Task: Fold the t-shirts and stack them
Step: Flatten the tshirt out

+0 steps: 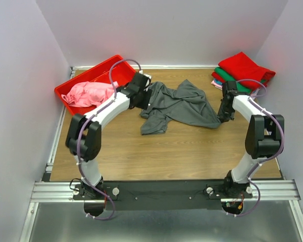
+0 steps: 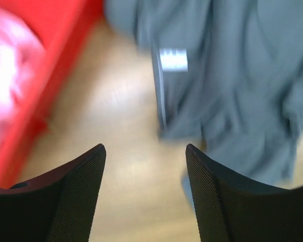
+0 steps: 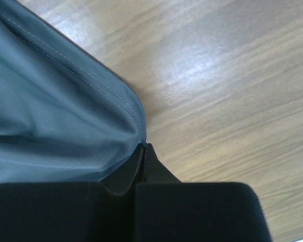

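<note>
On the far half of the table (image 1: 182,151), item one: dark grey t-shirt (image 1: 179,106), soft cloth, crumpled and unfolded on pale wood-grain laminate, one sleeve trailing toward the arm bases.

Item two: red bin (image 1: 98,66), smooth plastic, rectangular, set askew at the far left corner. It holds a pink t-shirt (image 1: 88,93), bunched. I see the bin just beside the left arm's wrist, hemming it in on that side.

Item three: folded stack at the far right corner, behind the right arm. Red t-shirt (image 1: 245,68) on top, green t-shirt (image 1: 232,80) under it, pale pink t-shirt (image 1: 215,83) showing only as an edge.

Item four: label (image 2: 173,59), small white rectangle near the grey shirt's collar; too blurred for me to read.

Left gripper (image 2: 145,151): spread wide above bare wood at the shirt's left edge, nothing between its fingers (image 2: 81,186), which are black with a fine knurled texture.

Right gripper (image 3: 143,148): pressed together, pinching the grey shirt's stitched hem (image 3: 126,101) at its right edge, low over the table.
</note>
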Tool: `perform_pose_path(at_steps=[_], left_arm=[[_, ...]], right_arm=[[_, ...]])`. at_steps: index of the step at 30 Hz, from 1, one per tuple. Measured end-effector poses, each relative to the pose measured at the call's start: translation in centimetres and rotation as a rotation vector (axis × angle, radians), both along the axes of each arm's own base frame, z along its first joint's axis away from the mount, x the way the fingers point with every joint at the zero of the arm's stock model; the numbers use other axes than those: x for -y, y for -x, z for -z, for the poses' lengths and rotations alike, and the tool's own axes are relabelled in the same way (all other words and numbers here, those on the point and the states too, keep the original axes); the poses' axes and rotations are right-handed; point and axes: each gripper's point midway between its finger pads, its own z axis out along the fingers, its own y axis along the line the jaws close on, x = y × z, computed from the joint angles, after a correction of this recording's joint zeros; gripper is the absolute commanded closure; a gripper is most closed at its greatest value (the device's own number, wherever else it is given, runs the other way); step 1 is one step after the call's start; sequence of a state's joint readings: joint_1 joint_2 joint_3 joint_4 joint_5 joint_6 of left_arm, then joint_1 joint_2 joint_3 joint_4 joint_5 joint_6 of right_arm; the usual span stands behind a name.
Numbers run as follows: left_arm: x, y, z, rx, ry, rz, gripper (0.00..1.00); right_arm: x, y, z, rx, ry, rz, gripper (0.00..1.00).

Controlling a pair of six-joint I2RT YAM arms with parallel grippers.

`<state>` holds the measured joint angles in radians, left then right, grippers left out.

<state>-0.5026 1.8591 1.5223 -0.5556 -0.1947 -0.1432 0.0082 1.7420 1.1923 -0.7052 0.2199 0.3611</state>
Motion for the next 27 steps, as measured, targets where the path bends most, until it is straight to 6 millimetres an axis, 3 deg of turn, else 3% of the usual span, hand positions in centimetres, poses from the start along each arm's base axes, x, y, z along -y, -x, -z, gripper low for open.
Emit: perform_pose_path(at_steps=[4, 11, 16, 24, 27], left_arm=[[-0.6, 5.3, 2.1, -0.112, 0.067, 0.02, 0.35], [0.8, 11.6, 7.4, -0.315, 0.143, 0.048, 0.39], [1.1, 12.9, 8.9, -0.359, 0.159, 0.021, 0.4], [1.3, 12.7, 9.7, -0.362, 0.173, -0.01, 0.43], [1.4, 12.4, 9.9, -0.359, 0.173, -0.013, 0.48]], right_arm=[[-0.2, -0.4, 0.4, -0.009, -0.008, -0.006, 0.99], [-0.6, -0.4, 0.7, -0.017, -0.029, -0.016, 0.99], [-1.1, -0.4, 0.7, -0.016, -0.058, -0.025, 0.99], [-1.4, 0.1, 1.2, -0.028, -0.078, -0.031, 0.99], [-1.5, 0.0, 1.2, -0.026, -0.081, -0.032, 0.99]])
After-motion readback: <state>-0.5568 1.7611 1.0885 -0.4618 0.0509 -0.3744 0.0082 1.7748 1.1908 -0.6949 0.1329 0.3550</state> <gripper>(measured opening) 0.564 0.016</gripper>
